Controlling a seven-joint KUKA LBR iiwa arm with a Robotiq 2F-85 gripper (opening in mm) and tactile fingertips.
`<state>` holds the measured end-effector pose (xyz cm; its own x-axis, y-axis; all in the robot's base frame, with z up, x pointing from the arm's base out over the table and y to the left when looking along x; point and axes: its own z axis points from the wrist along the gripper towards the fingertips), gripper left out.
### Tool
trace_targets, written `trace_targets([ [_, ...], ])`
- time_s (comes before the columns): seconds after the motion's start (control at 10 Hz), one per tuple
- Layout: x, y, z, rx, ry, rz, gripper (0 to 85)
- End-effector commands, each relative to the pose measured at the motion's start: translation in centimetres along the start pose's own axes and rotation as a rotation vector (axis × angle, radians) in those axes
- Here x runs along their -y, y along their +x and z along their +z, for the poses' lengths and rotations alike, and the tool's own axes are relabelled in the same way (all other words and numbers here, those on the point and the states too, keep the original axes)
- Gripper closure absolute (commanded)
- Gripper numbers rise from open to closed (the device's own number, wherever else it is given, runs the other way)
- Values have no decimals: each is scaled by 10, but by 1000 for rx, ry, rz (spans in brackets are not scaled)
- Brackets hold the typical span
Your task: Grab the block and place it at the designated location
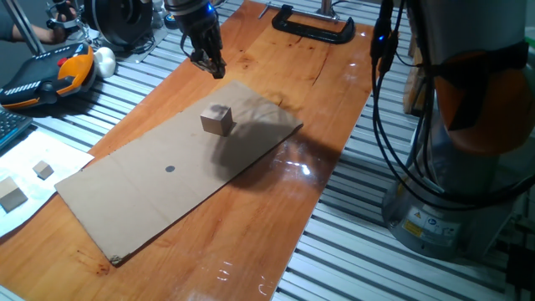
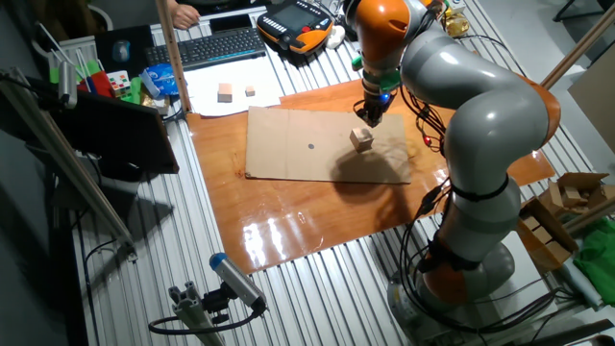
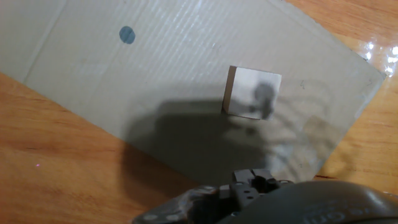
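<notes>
The block (image 1: 217,119) is a light-tan wooden cube standing on the brown cardboard sheet (image 1: 150,209), toward its far end. It also shows in the other fixed view (image 2: 361,139) and in the hand view (image 3: 252,92). The designated location is a small dark dot (image 1: 170,169) in the sheet, also seen in the other fixed view (image 2: 311,147) and the hand view (image 3: 127,35). My gripper (image 1: 211,65) hangs above the table beyond the block, clear of it, fingers together and empty. It shows too in the other fixed view (image 2: 370,113) and the hand view (image 3: 253,179).
Two other wooden cubes (image 1: 12,194) (image 1: 43,170) lie on white paper left of the sheet. A black clamp (image 1: 313,27) sits at the table's far edge. A teach pendant (image 1: 46,75) and a keyboard (image 2: 216,43) lie beyond. The arm's base (image 1: 456,209) stands at the right.
</notes>
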<state>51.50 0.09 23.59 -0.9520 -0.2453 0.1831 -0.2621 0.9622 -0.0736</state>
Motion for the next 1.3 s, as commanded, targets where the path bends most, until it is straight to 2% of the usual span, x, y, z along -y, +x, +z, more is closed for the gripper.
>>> trace_targets([
  [0.0,0,0,0,0,0,11,843],
  [0.6,0,0,0,4,-2,36,843],
  [0.7,0,0,0,21,-99,77,843],
  [0.8,0,0,0,24,-122,71,843],
  [0.9,0,0,0,2,-128,88,843],
  [1.0,0,0,0,11,-127,105,843],
  [1.1,0,0,0,-39,-140,105,843],
  [1.2,0,0,0,-67,-149,112,843],
])
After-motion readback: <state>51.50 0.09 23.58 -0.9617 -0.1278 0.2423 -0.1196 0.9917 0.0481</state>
